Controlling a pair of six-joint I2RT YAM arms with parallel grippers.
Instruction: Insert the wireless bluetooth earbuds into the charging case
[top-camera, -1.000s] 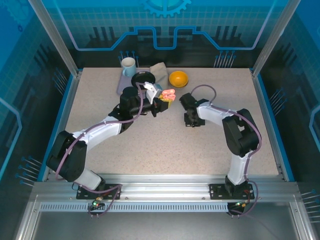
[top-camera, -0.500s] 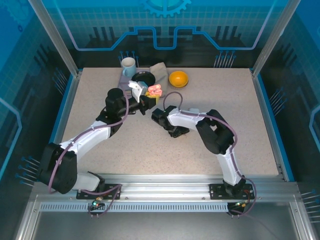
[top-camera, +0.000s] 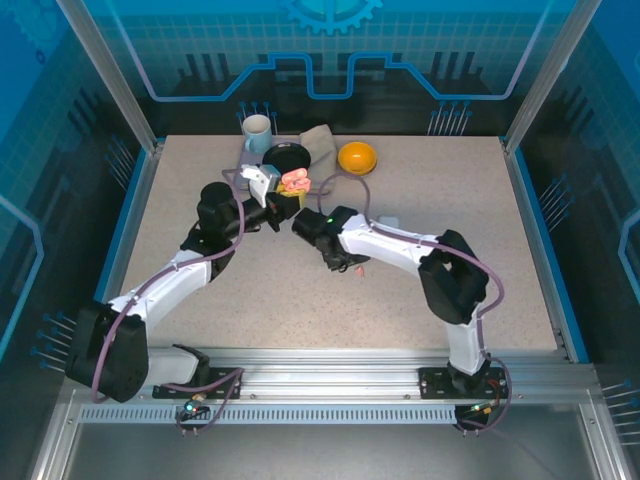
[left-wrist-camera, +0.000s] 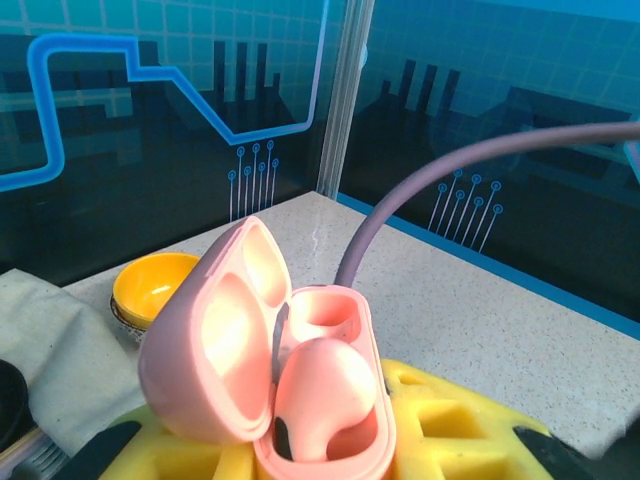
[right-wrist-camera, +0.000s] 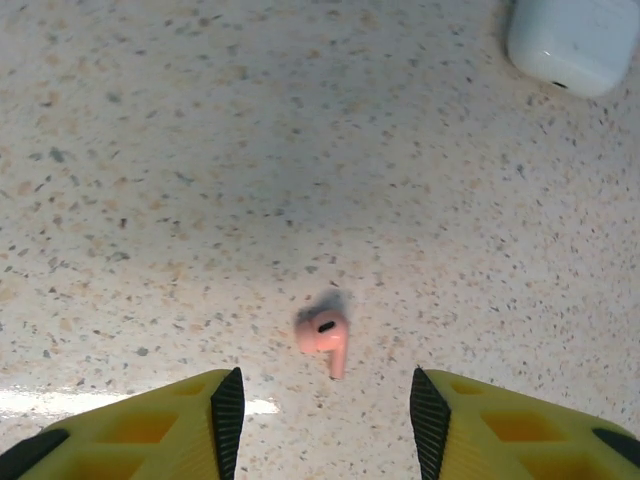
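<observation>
Left gripper (top-camera: 288, 196): clamped on the pink charging case (left-wrist-camera: 240, 350), held off the table toward the back, near the yellow bowl (left-wrist-camera: 160, 288) and the grey cloth (left-wrist-camera: 50, 340).
- Lid hinged fully back to the left, cavity facing up and toward the wrist camera.
- 1 pink earbud (left-wrist-camera: 325, 390) is seated in the nearer well. The second well (left-wrist-camera: 330, 308) behind it is empty.
- Judgement: the case is held raised and open so the free well is offered to the other arm. A firm clamp stops the case twisting when a bud is pushed in.

Right gripper (right-wrist-camera: 325, 400): pointing down at the tabletop (right-wrist-camera: 150, 150) at a tilt, jaws parted to a medium gap, nothing between them.
- The loose pink earbud (right-wrist-camera: 323, 337) lies flat on the table just ahead of the gap and roughly centred on it. Its stem points back toward the gap, and no finger touches it.
- Judgement: the jaws are set wider than the bud so they can straddle it on the way down. This looks like the pick for the second bud, with 1 of the 2 pink wells filled.

Other items: a closed white case (right-wrist-camera: 572, 42) sits on the table at the far right of the right wrist view, well apart from the bud.

Risks (judgement):
- The bud is small, smooth and lying on its side, so it could skate or flip as the pads close.
- The stem direction will need sorting before it can drop into the well.
- The 2 wrists are close together in the overhead view, so the transfer path is short but tight.
</observation>
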